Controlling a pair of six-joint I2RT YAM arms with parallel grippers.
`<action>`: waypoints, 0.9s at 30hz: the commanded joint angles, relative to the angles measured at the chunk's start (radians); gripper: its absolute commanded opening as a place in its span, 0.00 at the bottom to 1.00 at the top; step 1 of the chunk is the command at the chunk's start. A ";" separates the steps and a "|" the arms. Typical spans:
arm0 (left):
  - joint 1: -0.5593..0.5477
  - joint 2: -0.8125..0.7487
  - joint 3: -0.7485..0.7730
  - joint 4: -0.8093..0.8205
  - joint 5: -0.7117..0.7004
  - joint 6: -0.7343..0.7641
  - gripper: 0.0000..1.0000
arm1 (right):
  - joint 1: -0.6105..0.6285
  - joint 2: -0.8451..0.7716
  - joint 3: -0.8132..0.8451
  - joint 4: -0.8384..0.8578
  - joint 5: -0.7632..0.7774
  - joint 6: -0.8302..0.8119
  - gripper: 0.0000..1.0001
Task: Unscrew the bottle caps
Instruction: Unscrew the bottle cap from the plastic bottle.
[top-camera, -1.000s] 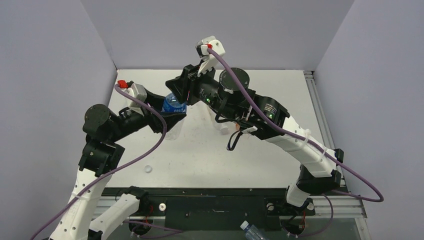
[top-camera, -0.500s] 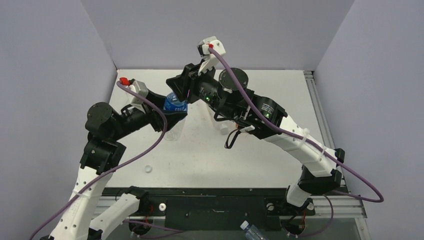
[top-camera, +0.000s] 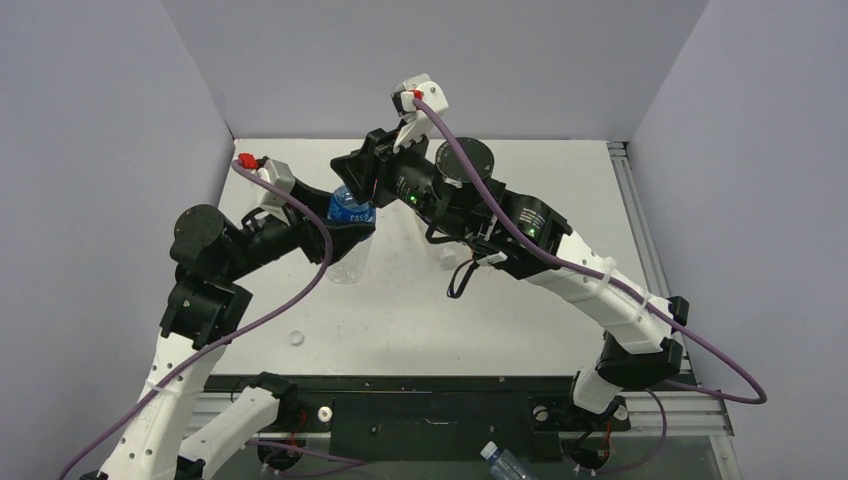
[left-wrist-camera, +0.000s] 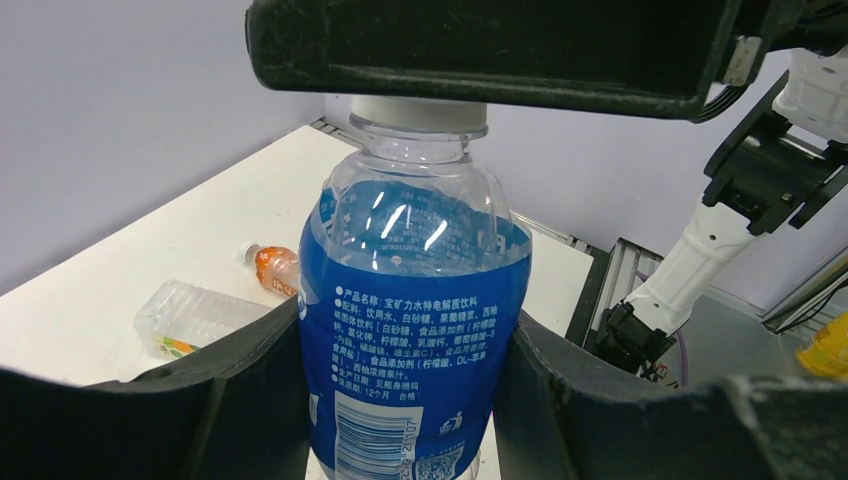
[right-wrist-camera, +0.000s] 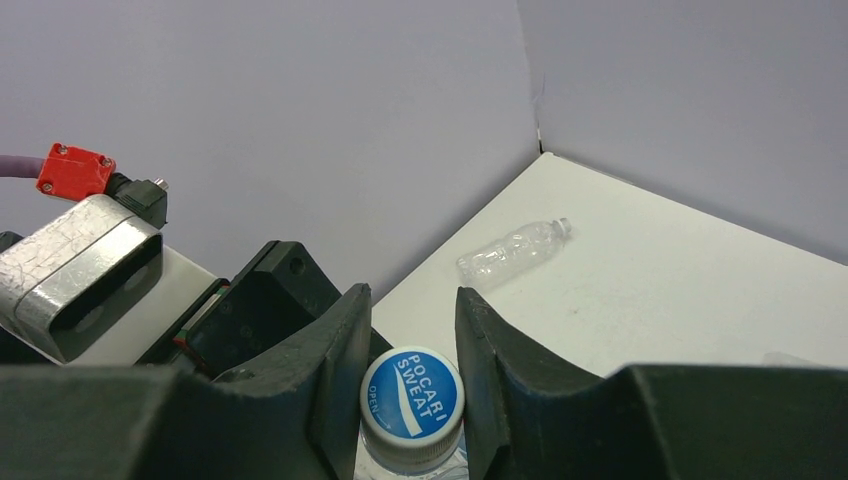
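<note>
A blue-labelled clear bottle (top-camera: 349, 208) stands upright, held in the air over the table's back left. My left gripper (top-camera: 350, 232) is shut on its body; in the left wrist view the black fingers press both sides of the label (left-wrist-camera: 415, 330). The bottle cap (right-wrist-camera: 412, 394), white-ridged with a blue printed top, is on the neck. My right gripper (right-wrist-camera: 412, 340) comes down from above, and its two fingers are closed against the cap's sides. In the left wrist view the cap (left-wrist-camera: 418, 113) shows just under the right gripper's black finger (left-wrist-camera: 480, 50).
A loose white cap (top-camera: 295, 337) lies on the table at the near left. A clear bottle (right-wrist-camera: 515, 250) lies near the back corner. An orange bottle (left-wrist-camera: 272, 267) and a crushed clear bottle (left-wrist-camera: 190, 315) lie on the table. Another bottle (top-camera: 500, 462) lies below the front edge.
Both arms shifted slightly, the left elbow a little to the right and the right wrist a little to the left. The grips on bottle and cap look the same.
</note>
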 joint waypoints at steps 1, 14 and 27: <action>-0.007 -0.011 0.047 0.060 0.022 -0.024 0.00 | 0.006 -0.044 -0.008 0.036 -0.034 -0.006 0.00; -0.007 0.029 0.144 0.263 0.296 -0.388 0.00 | -0.053 -0.227 -0.205 0.317 -0.850 -0.043 0.00; -0.013 0.039 0.210 0.261 0.352 -0.439 0.00 | -0.131 -0.224 -0.222 0.495 -1.185 0.084 0.00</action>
